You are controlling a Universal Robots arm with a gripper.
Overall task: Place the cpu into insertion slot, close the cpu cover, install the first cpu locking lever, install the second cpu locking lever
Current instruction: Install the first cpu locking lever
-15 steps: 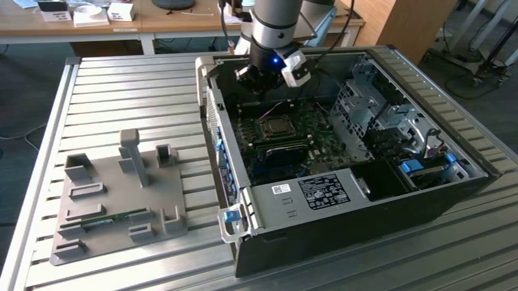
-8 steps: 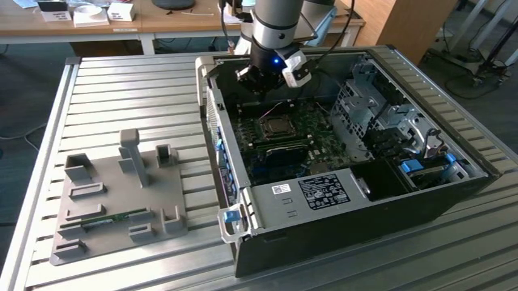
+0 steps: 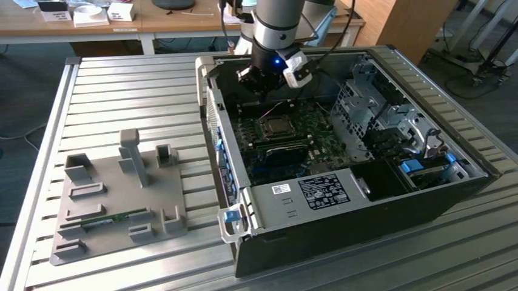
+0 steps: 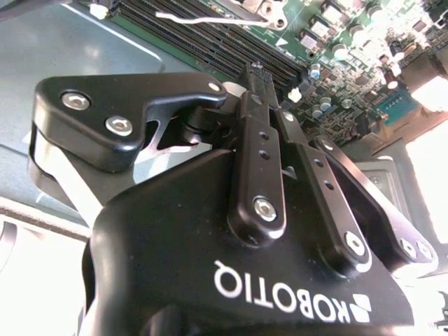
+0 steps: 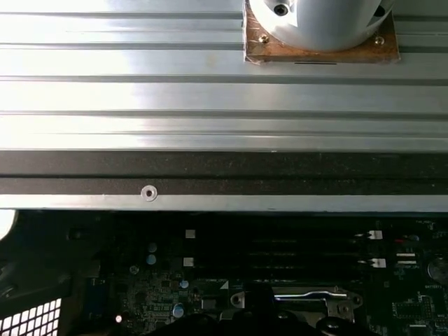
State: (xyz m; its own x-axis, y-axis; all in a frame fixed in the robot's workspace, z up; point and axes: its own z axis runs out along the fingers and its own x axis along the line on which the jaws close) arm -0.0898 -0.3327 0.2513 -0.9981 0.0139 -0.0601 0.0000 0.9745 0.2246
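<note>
The open computer case lies on the slatted metal table with the green motherboard facing up. In the insertion slot I see the silvery-grey cpu lying flat, with the metal rim of the cpu cover around it. Whether the locking levers are latched cannot be told. My gripper hangs over the far end of the case, above and beyond the slot, touching nothing. In the second wrist view my gripper has its black fingers pressed together with nothing between them, over the long black memory slots.
A grey fixture plate with upright holders and a memory stick lies on the table at the exterior view's left. A silver drive cage and a labelled metal box crowd the case. The first wrist view has the case's wall and the arm's base.
</note>
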